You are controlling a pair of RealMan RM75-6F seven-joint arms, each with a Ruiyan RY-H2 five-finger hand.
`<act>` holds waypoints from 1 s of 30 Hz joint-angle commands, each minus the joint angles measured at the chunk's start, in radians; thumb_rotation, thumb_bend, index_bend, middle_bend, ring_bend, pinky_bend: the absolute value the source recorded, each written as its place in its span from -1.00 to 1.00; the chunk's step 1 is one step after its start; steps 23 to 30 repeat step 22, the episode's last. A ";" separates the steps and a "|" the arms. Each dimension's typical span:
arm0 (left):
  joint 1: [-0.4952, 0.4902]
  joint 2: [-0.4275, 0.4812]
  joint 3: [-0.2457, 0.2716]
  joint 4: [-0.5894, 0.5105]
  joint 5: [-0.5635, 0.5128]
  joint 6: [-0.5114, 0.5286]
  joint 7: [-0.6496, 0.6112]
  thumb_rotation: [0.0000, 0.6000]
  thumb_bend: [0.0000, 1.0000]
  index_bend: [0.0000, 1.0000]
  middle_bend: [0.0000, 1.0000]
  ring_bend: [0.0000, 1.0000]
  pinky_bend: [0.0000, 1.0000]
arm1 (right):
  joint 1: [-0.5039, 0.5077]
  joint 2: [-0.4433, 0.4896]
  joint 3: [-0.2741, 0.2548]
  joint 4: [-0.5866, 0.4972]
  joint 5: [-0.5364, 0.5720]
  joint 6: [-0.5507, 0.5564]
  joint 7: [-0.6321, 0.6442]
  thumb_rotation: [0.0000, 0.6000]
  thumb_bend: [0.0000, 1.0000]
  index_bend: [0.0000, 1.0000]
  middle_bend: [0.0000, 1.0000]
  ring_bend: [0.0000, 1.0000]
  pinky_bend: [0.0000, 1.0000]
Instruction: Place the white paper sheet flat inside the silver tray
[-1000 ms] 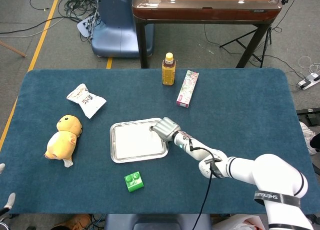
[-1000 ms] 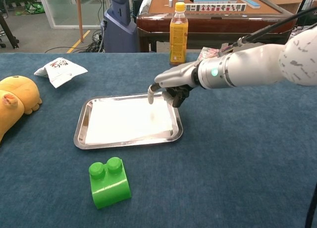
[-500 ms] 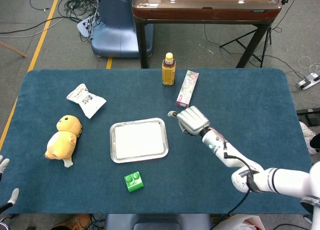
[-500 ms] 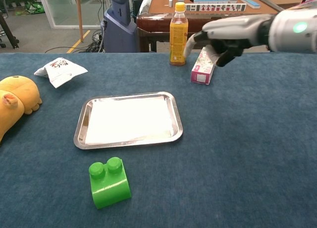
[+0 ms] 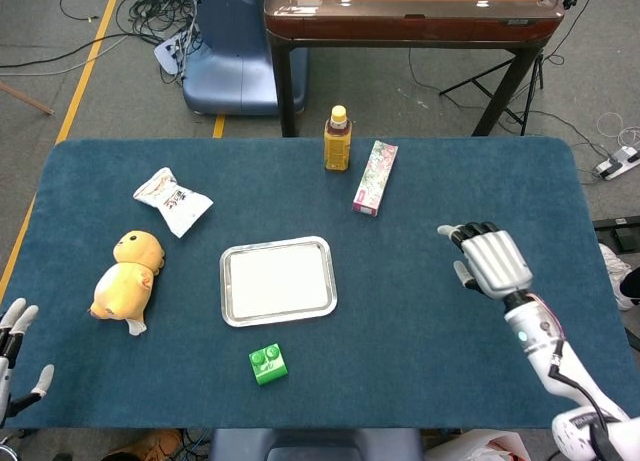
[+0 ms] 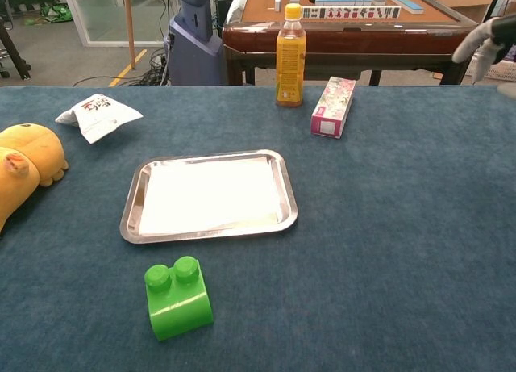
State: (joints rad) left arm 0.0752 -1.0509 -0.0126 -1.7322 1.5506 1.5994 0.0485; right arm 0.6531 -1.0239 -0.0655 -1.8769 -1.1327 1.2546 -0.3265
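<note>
Since the sheet (image 5: 277, 280) lies flat inside the tray (image 5: 228, 306), filling its floor, the job looks finished. Well right of the tray, the right hand (image 5: 492, 261) hovers empty, fingers apart. Far left of the tray, the left hand (image 5: 16, 346) shows spread, idle.

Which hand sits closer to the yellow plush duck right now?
Left. The left hand is at the table's near-left corner, just below the yellow plush duck. The right hand hovers far across, past the silver tray.
</note>
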 commanded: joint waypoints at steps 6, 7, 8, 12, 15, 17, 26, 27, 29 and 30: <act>-0.013 -0.011 -0.002 0.002 0.008 -0.006 0.001 1.00 -0.33 -0.87 -0.96 -0.93 -1.00 | -0.217 -0.023 -0.046 0.042 -0.177 0.242 0.038 1.00 0.00 -0.56 -0.47 -0.64 -0.47; -0.014 -0.011 -0.002 0.001 0.009 -0.005 0.000 1.00 -0.33 -0.87 -0.96 -0.93 -1.00 | -0.234 -0.024 -0.049 0.047 -0.190 0.256 0.044 1.00 0.00 -0.56 -0.47 -0.64 -0.47; -0.014 -0.013 -0.002 0.001 0.010 -0.005 -0.001 1.00 -0.33 -0.87 -0.96 -0.93 -1.00 | -0.250 -0.024 -0.052 0.049 -0.200 0.269 0.047 1.00 0.00 -0.57 -0.47 -0.64 -0.47; -0.016 -0.025 0.003 0.006 0.018 -0.002 -0.006 1.00 -0.33 -0.87 -0.96 -0.93 -1.00 | -0.317 -0.022 -0.059 0.044 -0.227 0.313 0.054 1.00 0.00 -0.57 -0.47 -0.64 -0.47; -0.017 -0.029 0.004 0.009 0.020 -0.002 -0.004 1.00 -0.33 -0.87 -0.96 -0.93 -1.00 | -0.351 -0.018 -0.059 0.039 -0.234 0.327 0.061 1.00 0.00 -0.57 -0.47 -0.65 -0.47; -0.018 -0.030 0.004 0.009 0.020 0.000 -0.004 1.00 -0.33 -0.87 -0.96 -0.93 -1.00 | -0.372 -0.014 -0.057 0.036 -0.242 0.334 0.066 1.00 0.00 -0.57 -0.47 -0.65 -0.47; -0.022 -0.030 0.006 0.008 0.020 -0.005 0.000 1.00 -0.33 -0.87 -0.96 -0.93 -1.00 | -0.399 -0.011 -0.041 0.033 -0.262 0.330 0.064 1.00 0.00 -0.57 -0.47 -0.65 -0.47; -0.022 -0.030 0.006 0.008 0.020 -0.005 0.000 1.00 -0.33 -0.87 -0.96 -0.93 -1.00 | -0.399 -0.011 -0.041 0.033 -0.262 0.330 0.064 1.00 0.00 -0.57 -0.47 -0.65 -0.47; -0.022 -0.030 0.006 0.008 0.020 -0.005 0.000 1.00 -0.33 -0.87 -0.96 -0.93 -1.00 | -0.399 -0.011 -0.041 0.033 -0.262 0.330 0.064 1.00 0.00 -0.57 -0.47 -0.65 -0.47; -0.022 -0.030 0.006 0.008 0.020 -0.005 0.000 1.00 -0.33 -0.87 -0.96 -0.93 -1.00 | -0.399 -0.011 -0.041 0.033 -0.262 0.330 0.064 1.00 0.00 -0.57 -0.47 -0.65 -0.47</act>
